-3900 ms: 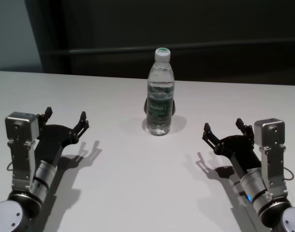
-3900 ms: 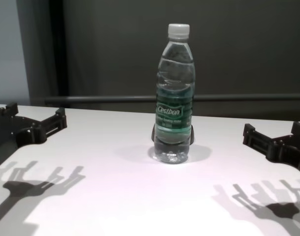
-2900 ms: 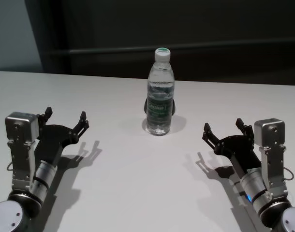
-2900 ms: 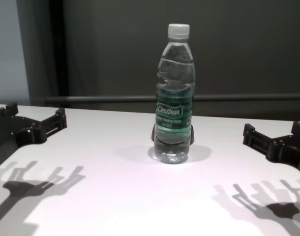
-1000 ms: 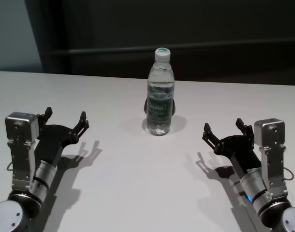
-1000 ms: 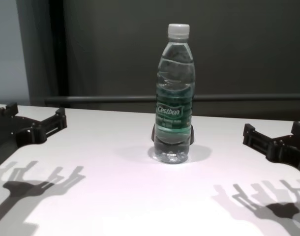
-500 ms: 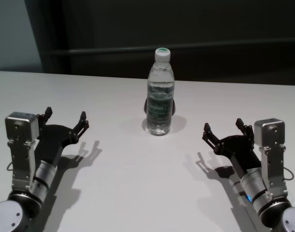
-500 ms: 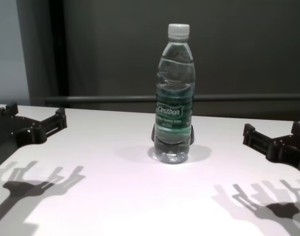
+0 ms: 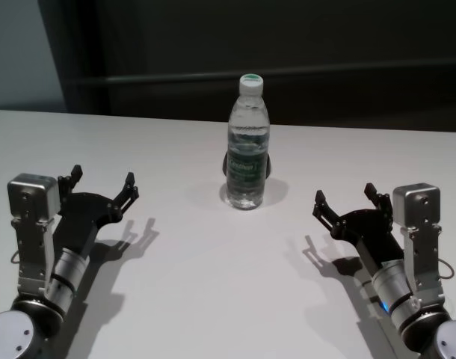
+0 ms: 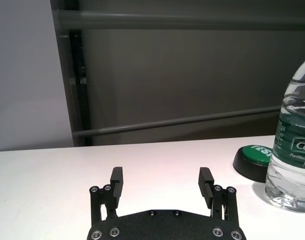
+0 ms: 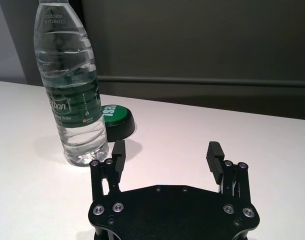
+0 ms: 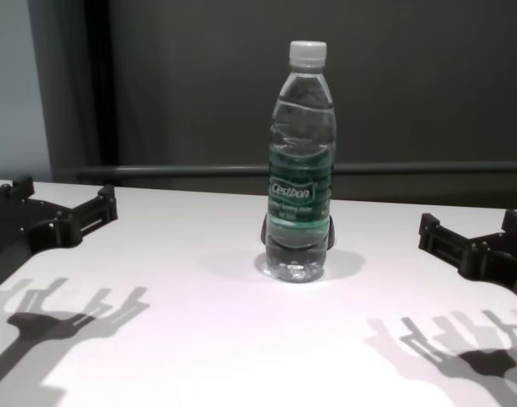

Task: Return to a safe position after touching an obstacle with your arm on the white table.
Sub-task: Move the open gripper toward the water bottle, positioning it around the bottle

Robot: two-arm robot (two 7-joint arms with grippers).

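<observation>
Now, starting on the left: the left black two-fingered end effector (image 9: 101, 183) hangs low over the wide, matte white counter (image 9: 190, 277), fingers spread wide with nothing between them, well apart from anything it could bump. From its own wrist camera the forks (image 10: 163, 187) point toward the dark grey wall with the horizontal rail (image 10: 182, 120), so that arm looks parked out of the way.

Centre stage, the tall clear plastic water bottle with the white screw cap and green "Cestbon" label (image 9: 247, 146) stands upright toward the far middle of the counter, squarely between the two arms. Just behind its base sits a low round black puck with a green top (image 11: 115, 120), close to the bottle; whether they touch, I cannot tell.

Over on the right, the right black end effector (image 9: 346, 198) mirrors its partner, low over the counter, fingers spread and empty, clear of the bottle. My read: both arms sit in a symmetric, withdrawn pose, a safe stance, and no contact is under way.
</observation>
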